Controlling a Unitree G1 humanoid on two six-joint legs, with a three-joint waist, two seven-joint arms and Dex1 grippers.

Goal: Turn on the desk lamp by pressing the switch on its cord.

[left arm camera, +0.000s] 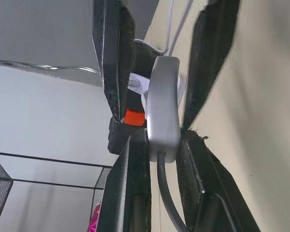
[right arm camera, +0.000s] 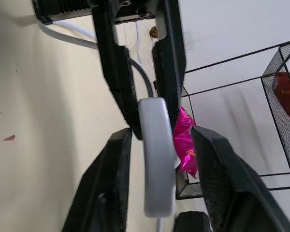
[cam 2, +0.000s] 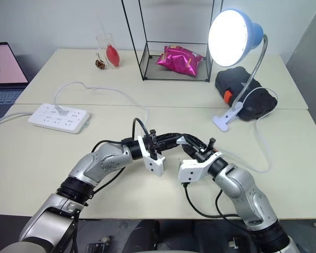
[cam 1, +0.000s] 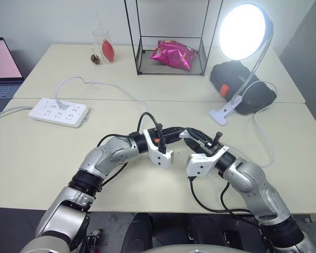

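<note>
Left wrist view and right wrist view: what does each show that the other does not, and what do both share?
Left wrist view: the desk lamp's chrome gooseneck and an orange tab on a black case. Right wrist view: a small red mark on the table and a red object behind mesh. Both: the switch clamped in the left gripper, the open right gripper around it, and the wire rack.

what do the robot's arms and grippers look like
Both arms are jointed silver-grey metal shells with black ribbed rings at the joints. Each wrist ends in a white plastic housing carrying the left gripper and the right gripper, each with two slim black fingers. Loose black cables loop along both forearms.
</note>
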